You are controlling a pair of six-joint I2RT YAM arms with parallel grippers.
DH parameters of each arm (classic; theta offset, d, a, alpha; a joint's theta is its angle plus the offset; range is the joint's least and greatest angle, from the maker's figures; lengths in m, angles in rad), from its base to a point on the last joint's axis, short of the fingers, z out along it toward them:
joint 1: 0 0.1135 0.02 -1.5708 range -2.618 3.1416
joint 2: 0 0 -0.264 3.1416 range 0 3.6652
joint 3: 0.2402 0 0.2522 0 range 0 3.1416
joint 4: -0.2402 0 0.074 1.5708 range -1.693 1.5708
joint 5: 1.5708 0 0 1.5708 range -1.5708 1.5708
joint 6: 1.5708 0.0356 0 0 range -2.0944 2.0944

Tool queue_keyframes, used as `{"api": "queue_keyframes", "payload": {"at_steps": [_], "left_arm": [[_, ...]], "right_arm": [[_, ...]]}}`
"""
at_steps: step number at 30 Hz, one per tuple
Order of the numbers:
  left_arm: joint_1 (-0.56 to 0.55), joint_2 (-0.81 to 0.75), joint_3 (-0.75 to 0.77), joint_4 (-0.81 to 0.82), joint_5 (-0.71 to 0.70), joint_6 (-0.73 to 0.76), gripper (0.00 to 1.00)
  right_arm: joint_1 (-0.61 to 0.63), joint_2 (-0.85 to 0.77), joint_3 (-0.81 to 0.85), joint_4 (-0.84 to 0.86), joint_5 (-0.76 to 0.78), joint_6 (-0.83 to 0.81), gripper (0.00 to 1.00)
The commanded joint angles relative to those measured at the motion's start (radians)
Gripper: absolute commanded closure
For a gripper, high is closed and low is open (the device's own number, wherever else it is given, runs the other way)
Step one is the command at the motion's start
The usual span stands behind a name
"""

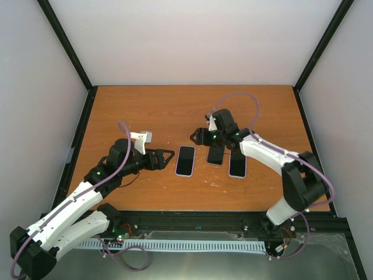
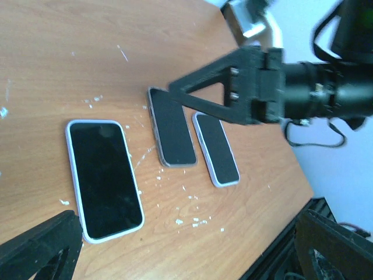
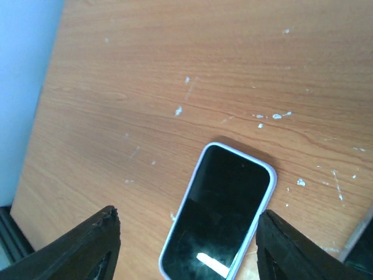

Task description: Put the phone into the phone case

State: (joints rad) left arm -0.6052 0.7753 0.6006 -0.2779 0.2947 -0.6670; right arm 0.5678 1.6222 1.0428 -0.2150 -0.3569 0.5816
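Observation:
Three flat phone-shaped things lie side by side on the wooden table. The left one (image 1: 185, 160) has a black screen inside a lilac rim; it also shows in the left wrist view (image 2: 105, 178) and the right wrist view (image 3: 218, 213). The middle one (image 1: 216, 154) (image 2: 172, 134) is dark grey. The right one (image 1: 237, 165) (image 2: 215, 149) has a lilac rim; I cannot tell whether it is an empty case. My left gripper (image 1: 167, 158) (image 2: 186, 259) is open, just left of the left phone. My right gripper (image 1: 197, 137) (image 3: 195, 251) is open, above the left phone's far end.
White crumbs (image 2: 198, 220) are scattered on the wood near the phones. The table's front edge with a black rail (image 1: 233, 219) runs in front of the phones' near ends. Black frame posts (image 1: 67, 44) stand at the back corners.

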Motion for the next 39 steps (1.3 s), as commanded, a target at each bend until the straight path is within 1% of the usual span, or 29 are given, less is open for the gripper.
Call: {"api": "queue_keyframes", "payload": {"at_steps": [1, 2, 4, 5, 8, 12, 16, 20, 26, 36, 39], "left_arm": [[-0.002, 0.014, 0.116, -0.077, -0.109, -0.001, 0.01], [-0.002, 0.018, 0.132, -0.096, -0.127, 0.000, 0.01], [-0.002, 0.025, 0.167, -0.127, -0.155, 0.004, 0.00], [-0.002, 0.026, 0.183, -0.138, -0.167, 0.007, 0.01], [-0.002, 0.024, 0.222, -0.153, -0.188, 0.012, 0.00], [-0.001, 0.039, 0.298, -0.194, -0.241, 0.025, 0.01], [-0.002, 0.061, 0.386, -0.232, -0.310, 0.040, 0.01], [-0.002, 0.058, 0.428, -0.204, -0.299, 0.080, 0.00], [-0.001, 0.042, 0.394, -0.140, -0.287, 0.091, 0.01], [-0.002, 0.014, 0.297, -0.107, -0.312, 0.020, 0.00], [-0.002, 0.019, 0.302, -0.114, -0.305, 0.021, 0.00]], "right_arm": [[-0.005, -0.155, -0.020, -0.093, 0.068, -0.007, 0.32], [-0.005, -0.201, -0.036, -0.106, 0.077, -0.004, 0.24], [-0.005, -0.303, -0.064, -0.136, 0.102, 0.001, 0.06], [-0.005, -0.352, -0.076, -0.157, 0.120, 0.001, 0.01], [-0.005, -0.499, -0.093, -0.235, 0.179, -0.004, 0.00], [-0.005, -0.688, -0.071, -0.365, 0.258, -0.017, 0.00], [-0.005, -0.829, -0.054, -0.461, 0.292, -0.013, 0.00], [-0.005, -0.924, -0.052, -0.507, 0.306, 0.007, 0.00], [-0.005, -0.999, -0.068, -0.511, 0.321, 0.028, 0.00], [-0.006, -1.038, -0.128, -0.490, 0.308, 0.046, 0.00], [-0.005, -1.034, -0.124, -0.488, 0.291, 0.049, 0.00]]}}
